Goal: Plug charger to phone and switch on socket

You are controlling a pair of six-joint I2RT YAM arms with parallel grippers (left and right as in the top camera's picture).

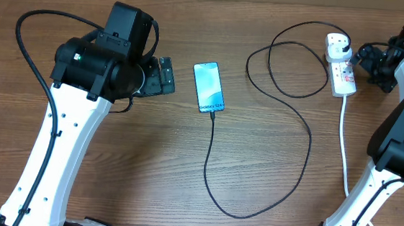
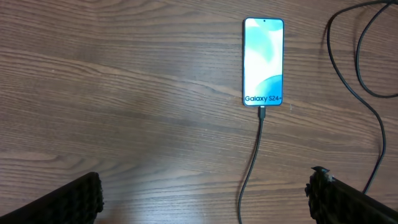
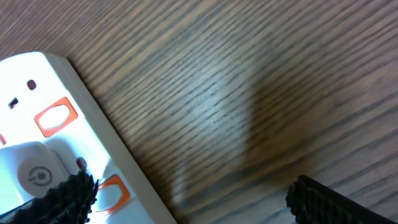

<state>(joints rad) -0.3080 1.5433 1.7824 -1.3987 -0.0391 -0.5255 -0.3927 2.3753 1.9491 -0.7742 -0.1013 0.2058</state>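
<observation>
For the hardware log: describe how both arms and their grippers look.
The left arm and right arm have white links dotted with small screw holes and bulky black joint housings. A black cable loops beside the left arm's top. The left gripper and right gripper are black, with ribbed fingers.

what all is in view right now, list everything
phone: one, blue-teal screen, flat at table centre
charger: one, black cable, plugged into the phone's near end, loops right up to the socket
socket: one, white with red markings, far right
white cord: one, thick, runs from the socket toward the near edge
table: one, brown wood
left arm: one, white and black, left of the phone, jaws open
right arm: one, white and black, at the socket, jaws open
</observation>
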